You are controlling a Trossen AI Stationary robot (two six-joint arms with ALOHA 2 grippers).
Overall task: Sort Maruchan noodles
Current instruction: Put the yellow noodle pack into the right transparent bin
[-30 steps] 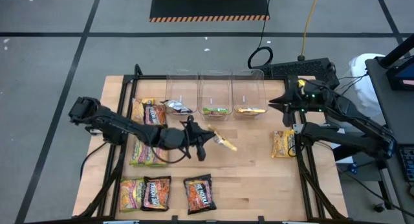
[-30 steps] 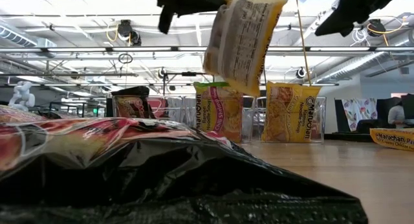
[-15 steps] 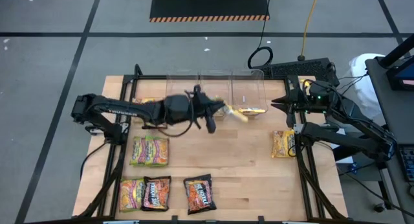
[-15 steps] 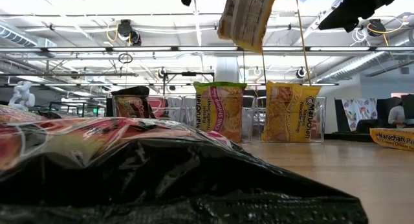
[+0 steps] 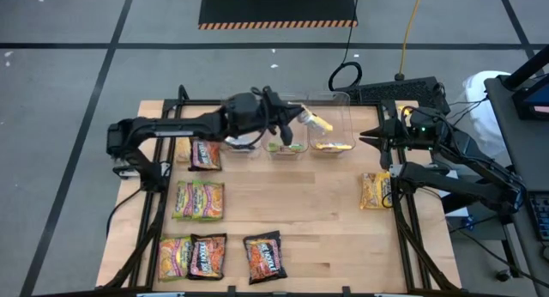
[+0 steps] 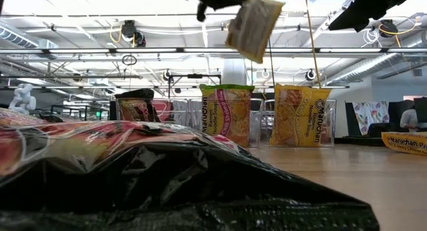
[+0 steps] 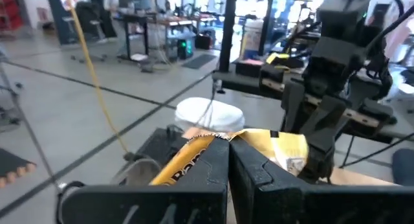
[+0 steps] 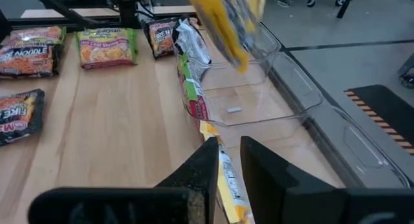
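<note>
Left gripper point(image 5: 296, 118) moved from table centre to upper middle of high view, now over row of clear bins point(image 5: 286, 125), clenched on yellow noodle packet point(image 5: 314, 121), hanging above right-hand bin. Release not yet done. Sorted so far: one packet standing in each bin, black, green, yellow. Left: seven packets along left side and bottom of table point(image 5: 326, 237), one yellow packet point(image 5: 375, 190) at right edge. Right gripper point(image 5: 364, 140) waits beside bins, part open, empty.

"Maruchan" reads vertically on the yellow packet point(image 6: 299, 117) standing in a bin; the same brand shows on another yellow packet point(image 6: 407, 142) lying at the worktop's edge.
</note>
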